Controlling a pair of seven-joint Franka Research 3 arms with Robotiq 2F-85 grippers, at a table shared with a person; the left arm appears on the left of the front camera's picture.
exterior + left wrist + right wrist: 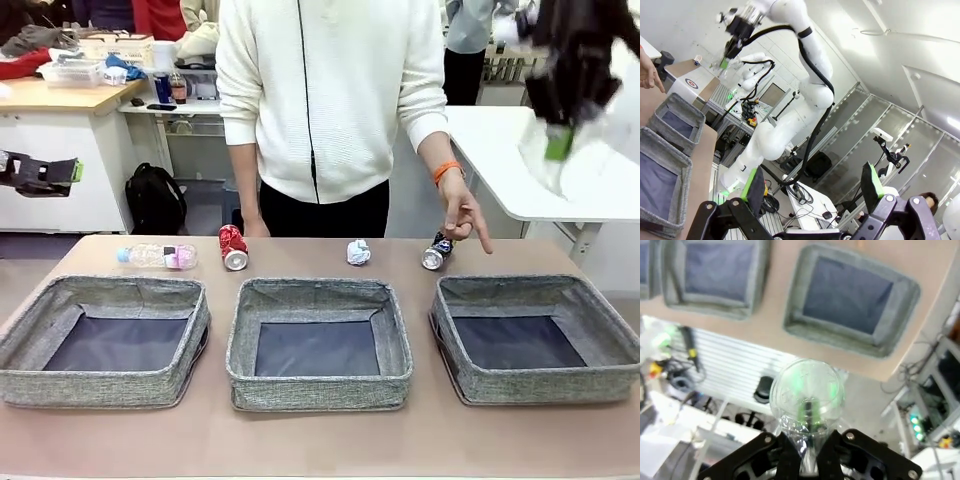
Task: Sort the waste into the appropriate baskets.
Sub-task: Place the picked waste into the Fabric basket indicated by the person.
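Your right gripper (558, 140), high right, clamps the cup (807, 390).
Your left gripper (72, 172) gapes at left; three baskets (318, 378) show bare bottoms.

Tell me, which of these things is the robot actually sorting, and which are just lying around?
Part of the job: clear bottle, red can, paper ball, dark can, clear cup held in the right gripper, left basket, middle basket, right basket.

Just lying about: black backpack, boxes on the far counter.
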